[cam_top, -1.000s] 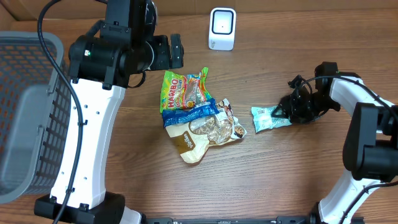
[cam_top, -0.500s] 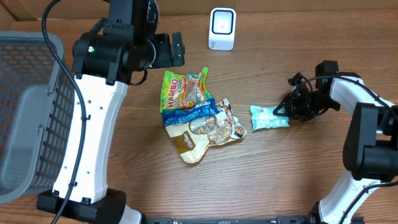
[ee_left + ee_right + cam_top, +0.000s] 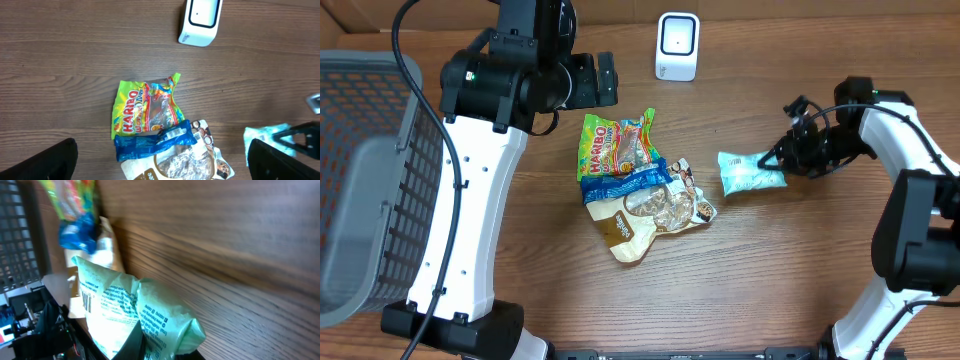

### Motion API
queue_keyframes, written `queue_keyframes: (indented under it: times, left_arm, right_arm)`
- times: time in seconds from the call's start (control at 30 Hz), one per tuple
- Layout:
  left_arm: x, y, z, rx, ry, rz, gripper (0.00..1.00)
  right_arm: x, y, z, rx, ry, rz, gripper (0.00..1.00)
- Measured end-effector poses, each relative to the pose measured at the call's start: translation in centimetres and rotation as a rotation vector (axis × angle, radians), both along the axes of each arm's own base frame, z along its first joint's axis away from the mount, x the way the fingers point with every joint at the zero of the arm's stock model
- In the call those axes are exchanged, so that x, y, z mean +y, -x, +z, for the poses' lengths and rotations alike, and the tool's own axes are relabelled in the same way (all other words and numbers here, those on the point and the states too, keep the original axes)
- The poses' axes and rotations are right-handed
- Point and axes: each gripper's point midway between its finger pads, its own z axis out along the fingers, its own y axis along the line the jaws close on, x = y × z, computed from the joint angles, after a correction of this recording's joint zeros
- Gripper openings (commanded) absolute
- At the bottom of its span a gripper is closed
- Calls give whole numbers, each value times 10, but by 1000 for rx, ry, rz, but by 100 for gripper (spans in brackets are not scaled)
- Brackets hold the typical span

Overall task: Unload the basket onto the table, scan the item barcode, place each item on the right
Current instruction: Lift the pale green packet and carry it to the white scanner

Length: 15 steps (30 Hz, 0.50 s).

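— Where's the packet?
— The packet (image 3: 750, 172) is at 3 o'clock from the snack pile in the overhead view. It is well apart from the scanner (image 3: 677, 46), which stands at 12 o'clock near the far edge of the worktop (image 3: 770, 290).
— And the right jaws?
— Closed on the packet's 3 o'clock end, gripping it. From the right wrist the packet fills the lower frame, with a barcode on its left part. I cannot tell whether it is clear of the worktop.
— What's in the pile?
— A Haribo bag (image 3: 615, 140) at 12 o'clock, a blue bag (image 3: 625, 183) across the middle, and a pouch (image 3: 655, 215) at 6 o'clock. Each one overlaps the next.
— Left jaws?
— Spread fully and holding nothing, above the worktop at 11 o'clock from the pile. Their fingers (image 3: 40, 160) sit in the lower corners of the left wrist view.
— Anything else?
— A basket (image 3: 360, 100) at 9 o'clock, at the worktop's edge.
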Motion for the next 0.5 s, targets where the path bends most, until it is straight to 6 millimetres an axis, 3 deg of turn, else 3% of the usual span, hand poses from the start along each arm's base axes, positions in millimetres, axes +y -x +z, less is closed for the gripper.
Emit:
queue_keyframes:
  times: [0.3, 0.5]
  left_arm:
    - [0, 0, 0, 0, 0, 0, 100]
    - [0, 0, 0, 1, 0, 0, 100]
  right_arm:
    - [-2, -42, 68, -211, -5, -106, 4]
    - [-2, -65, 71, -232, 59, -217, 4]
